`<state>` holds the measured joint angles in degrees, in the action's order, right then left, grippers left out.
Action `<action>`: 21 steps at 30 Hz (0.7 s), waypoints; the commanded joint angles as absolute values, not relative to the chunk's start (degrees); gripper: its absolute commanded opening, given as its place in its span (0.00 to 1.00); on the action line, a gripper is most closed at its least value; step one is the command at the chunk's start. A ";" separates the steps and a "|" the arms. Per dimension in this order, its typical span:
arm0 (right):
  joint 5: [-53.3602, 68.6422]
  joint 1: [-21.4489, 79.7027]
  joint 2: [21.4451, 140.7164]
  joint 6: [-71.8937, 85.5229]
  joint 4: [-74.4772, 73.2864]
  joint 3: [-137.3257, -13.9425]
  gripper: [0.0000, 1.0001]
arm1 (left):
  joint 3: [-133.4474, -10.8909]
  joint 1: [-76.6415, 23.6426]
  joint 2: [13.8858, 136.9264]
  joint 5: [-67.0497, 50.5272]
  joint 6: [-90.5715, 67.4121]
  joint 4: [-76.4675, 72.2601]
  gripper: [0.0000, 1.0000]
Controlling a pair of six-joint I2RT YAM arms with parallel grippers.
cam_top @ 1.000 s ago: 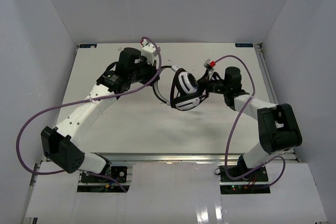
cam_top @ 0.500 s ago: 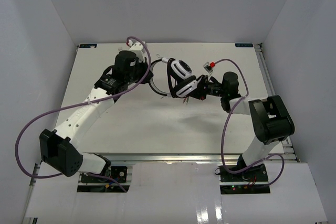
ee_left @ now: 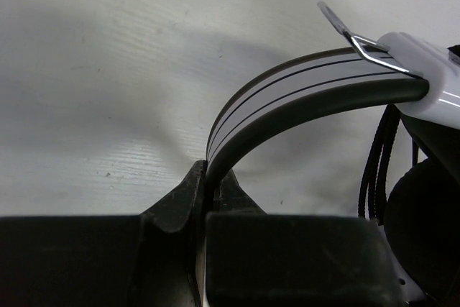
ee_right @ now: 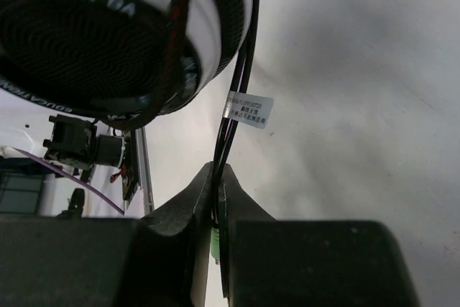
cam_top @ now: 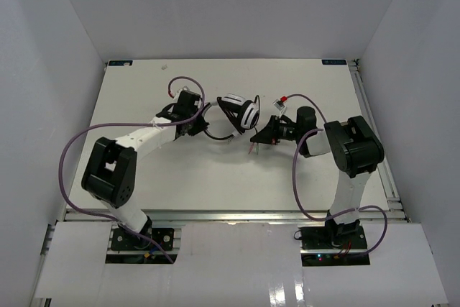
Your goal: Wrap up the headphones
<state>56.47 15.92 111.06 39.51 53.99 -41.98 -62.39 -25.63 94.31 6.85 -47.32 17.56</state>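
Your left pincer (ee_left: 207, 177) is pinched tight on the white headband (ee_left: 302, 88) of the headphones (cam_top: 241, 111), and you can see the striped band arching up and off to the right from between its fingers. Your right pincer (ee_right: 218, 177) is squeezed narrow on the thin dark cord (ee_right: 243, 55), gripping it just below a small white label (ee_right: 250, 111), with a round mesh-faced ear cup (ee_right: 93, 41) looming above. From overhead, the headphones sit around the middle of the bench (cam_top: 215, 170), strung between your two pincers, cord strands running across the cups. Whether they rest on the bench, you can't tell.
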 commanded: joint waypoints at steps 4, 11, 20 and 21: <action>56.79 16.08 116.99 41.59 51.90 -45.45 0.09 | -66.39 -24.43 99.47 8.60 -61.29 18.96 0.00; 54.83 16.00 116.97 32.43 39.42 -48.25 0.22 | -71.02 -24.26 106.35 5.01 -58.34 22.50 0.05; 46.53 11.11 106.31 16.48 19.77 -47.83 0.66 | -69.83 -23.91 102.34 2.90 -51.33 20.99 0.82; 45.99 9.98 104.33 14.17 16.50 -48.57 0.68 | -69.62 -23.91 101.21 2.90 -50.15 20.67 0.87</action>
